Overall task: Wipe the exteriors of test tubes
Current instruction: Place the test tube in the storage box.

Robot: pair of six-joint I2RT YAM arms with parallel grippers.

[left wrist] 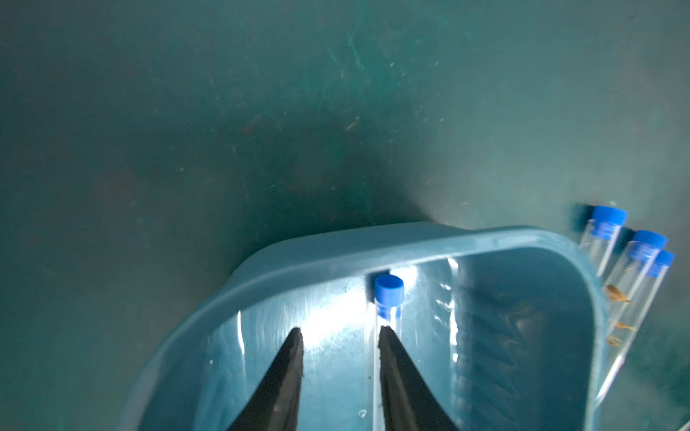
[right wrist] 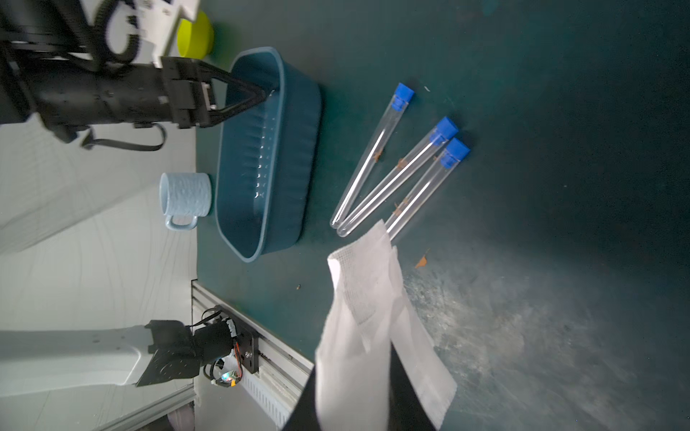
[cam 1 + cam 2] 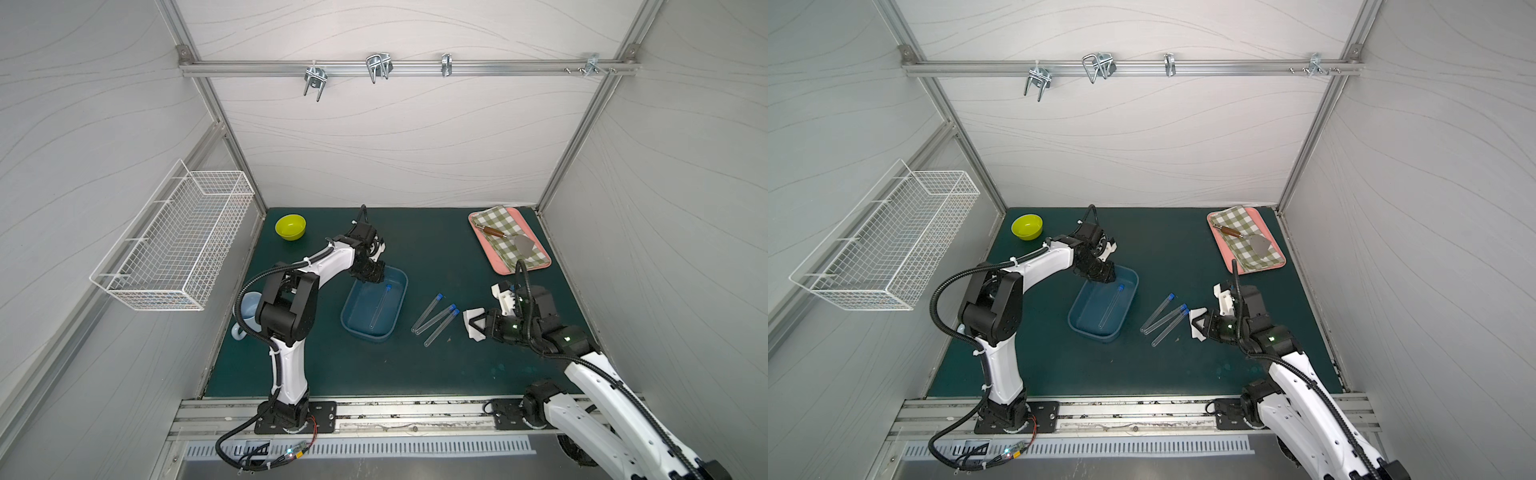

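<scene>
Scanning from the left wall: white wire basket [image 3: 174,237] hung there, a pale blue mug [image 3: 243,318] on the dark green mat [image 3: 457,374] behind the left arm's elbow, a yellow-green bowl [image 3: 290,227] near the back corner. Left gripper [image 1: 340,328] reaches down into the far end of the blue tray [image 3: 402,301]; jaws parted, nothing between them. One capped test tube [image 3: 380,307] lies flat on the tray floor, blue cap toward the back wall, running just beside and partly under one finger in the left wrist view, not pinched. Right of the tray, three test tubes [image 3: 434,320] lie on the mat in a loose fan, caps away from the robot, rounded ends close together; brown specks show on them. Beside their caps the right gripper [image 3: 474,326] is clamped on a folded white wipe [image 2: 358,298], held off the mat and apart from the tubes. Far right at the back: pink tray [image 3: 484,245] with a green checked cloth [image 3: 507,226] and a brown-handled metal tool [image 3: 494,232] on it.
</scene>
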